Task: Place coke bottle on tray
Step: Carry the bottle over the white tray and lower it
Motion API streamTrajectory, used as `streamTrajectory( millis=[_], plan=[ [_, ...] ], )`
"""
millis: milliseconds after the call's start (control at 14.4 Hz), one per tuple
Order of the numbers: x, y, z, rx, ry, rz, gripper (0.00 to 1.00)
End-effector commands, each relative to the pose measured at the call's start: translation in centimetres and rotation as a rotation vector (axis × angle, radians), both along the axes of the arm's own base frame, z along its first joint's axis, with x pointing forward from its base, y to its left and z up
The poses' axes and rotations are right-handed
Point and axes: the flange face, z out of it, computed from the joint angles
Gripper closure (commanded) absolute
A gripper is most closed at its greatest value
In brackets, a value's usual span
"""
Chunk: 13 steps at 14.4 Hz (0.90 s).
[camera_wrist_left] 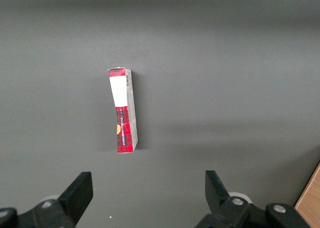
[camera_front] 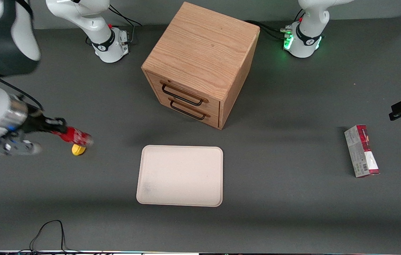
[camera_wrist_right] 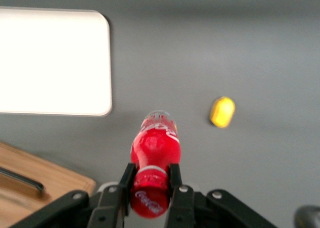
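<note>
My right gripper (camera_front: 58,129) is shut on the cap end of the small red coke bottle (camera_front: 76,136) and holds it above the table toward the working arm's end. In the right wrist view the black fingers (camera_wrist_right: 176,180) clamp the red cap and neck of the bottle (camera_wrist_right: 155,145), whose clear base points away from the wrist. The cream tray (camera_front: 180,175) lies flat in front of the drawer cabinet, nearer the front camera, and holds nothing. It also shows in the right wrist view (camera_wrist_right: 55,63), apart from the bottle.
A small yellow object (camera_front: 78,150) lies on the table just under the held bottle; it shows in the right wrist view (camera_wrist_right: 222,112). A wooden two-drawer cabinet (camera_front: 200,63) stands mid-table. A red-and-grey carton box (camera_front: 362,151) lies toward the parked arm's end.
</note>
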Motion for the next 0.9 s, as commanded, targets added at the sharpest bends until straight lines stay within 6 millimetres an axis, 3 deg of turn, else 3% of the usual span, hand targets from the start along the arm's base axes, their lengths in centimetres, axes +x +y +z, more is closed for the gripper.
streamTrajectory(
  millis=[0,139,208,277,832],
  plan=[
    [6.0,5.4,-5.5,0.028,-0.007,-0.075,1.0],
    [7.8,7.5,-7.7,0.073,-0.089,-0.12,1.0],
    [8.6,8.8,-10.6,0.075,-0.096,-0.126,1.0],
    [9.1,9.5,-12.2,0.08,-0.105,-0.139,1.0],
    [10.3,12.3,-18.1,0.086,-0.156,-0.179,1.0]
  ],
)
